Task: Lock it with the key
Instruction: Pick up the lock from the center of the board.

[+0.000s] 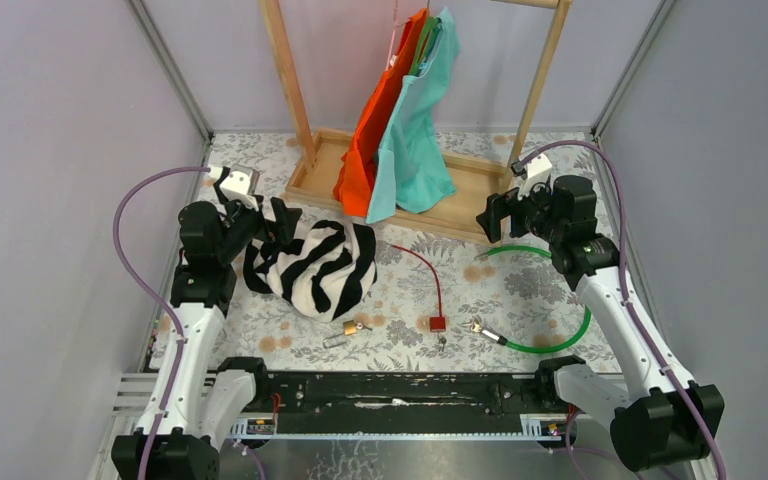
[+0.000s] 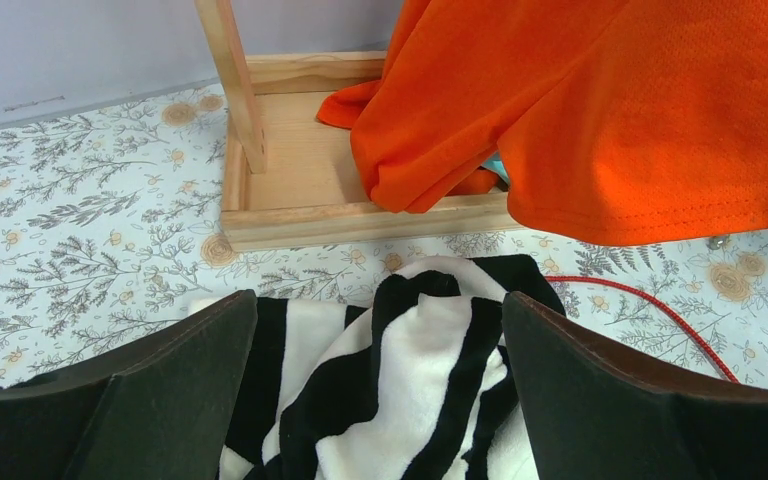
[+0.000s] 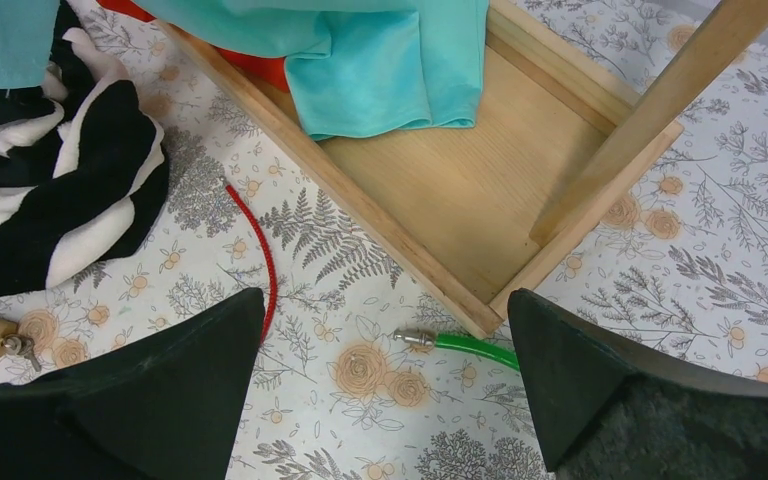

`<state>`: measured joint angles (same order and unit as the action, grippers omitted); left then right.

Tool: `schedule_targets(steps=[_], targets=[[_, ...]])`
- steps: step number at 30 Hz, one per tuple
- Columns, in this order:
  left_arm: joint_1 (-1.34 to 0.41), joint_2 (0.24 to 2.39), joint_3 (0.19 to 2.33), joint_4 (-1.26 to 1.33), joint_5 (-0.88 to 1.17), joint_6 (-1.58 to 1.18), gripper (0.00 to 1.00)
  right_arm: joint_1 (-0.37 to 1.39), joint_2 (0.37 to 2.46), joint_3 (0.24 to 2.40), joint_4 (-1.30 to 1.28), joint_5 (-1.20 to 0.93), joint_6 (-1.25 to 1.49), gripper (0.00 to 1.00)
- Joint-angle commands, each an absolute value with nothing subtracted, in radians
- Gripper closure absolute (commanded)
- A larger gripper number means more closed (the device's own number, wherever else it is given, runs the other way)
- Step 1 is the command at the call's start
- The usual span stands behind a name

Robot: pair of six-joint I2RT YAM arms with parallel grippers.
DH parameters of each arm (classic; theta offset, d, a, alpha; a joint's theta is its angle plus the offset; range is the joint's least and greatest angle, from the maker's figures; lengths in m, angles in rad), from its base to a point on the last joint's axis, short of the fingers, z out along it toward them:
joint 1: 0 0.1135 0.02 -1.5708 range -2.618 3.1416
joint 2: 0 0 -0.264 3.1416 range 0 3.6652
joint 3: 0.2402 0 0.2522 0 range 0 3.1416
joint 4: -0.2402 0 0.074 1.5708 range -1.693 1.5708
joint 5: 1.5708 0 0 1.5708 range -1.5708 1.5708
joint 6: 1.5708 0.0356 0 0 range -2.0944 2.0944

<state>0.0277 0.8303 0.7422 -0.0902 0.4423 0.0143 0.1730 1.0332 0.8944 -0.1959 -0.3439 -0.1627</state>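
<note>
Fingers (image 2: 150,390) of the left hand (image 2: 378,305) sit spread wide w/ nothing btwn them, hovering over the zebra cloth (image 2: 415,400) on the desk's left side. The right hand (image 3: 385,300) is equally wide and empty, up by the right corner of the wooden rack base (image 3: 460,190).

Neither is near the work yet. The red padlock (image 1: 437,323) on its red cable (image 3: 268,262) and the brass padlock (image 1: 350,327), small keys apparently at each, lie by the middle of the desk's near edge. A green cable (image 1: 535,349) loops toward the right edge.

Likely step: reach down. Best done w/ one hand pinning a lock body flat. The other should narrow first, then pinch the key by its head, approx. square to the keyhole, clear of cable and cloth.

The desk (image 1: 520,290) wears a floral cover. An orange garment (image 1: 372,140) and a teal garment (image 1: 418,150) hang on the rack, w/ plain grey walls (image 1: 50,150) on 3 sides.
</note>
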Motion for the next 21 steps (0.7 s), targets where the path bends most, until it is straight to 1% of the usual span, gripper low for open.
schedule_targets(steps=[1, 13, 16, 19, 21], targets=[[0.034, 0.812, 0.750, -0.031, 0.448, 0.002, 0.00, 0.165, 1.005, 0.906, -0.145, -0.366, -0.174, 0.01], [0.056, 0.810, 0.756, -0.042, 0.465, 0.018, 0.00, 0.165, 1.008, 0.900, -0.148, -0.381, -0.200, 0.01], [0.056, 0.819, 0.758, -0.060, 0.545, 0.053, 0.00, 0.166, 1.008, 0.899, -0.156, -0.408, -0.219, 0.01], [0.056, 0.828, 0.746, -0.085, 0.667, 0.115, 0.00, 0.174, 1.018, 0.905, -0.187, -0.504, -0.254, 0.01], [0.055, 0.835, 0.728, -0.089, 0.717, 0.143, 0.00, 0.221, 1.035, 0.910, -0.194, -0.480, -0.273, 0.01]])
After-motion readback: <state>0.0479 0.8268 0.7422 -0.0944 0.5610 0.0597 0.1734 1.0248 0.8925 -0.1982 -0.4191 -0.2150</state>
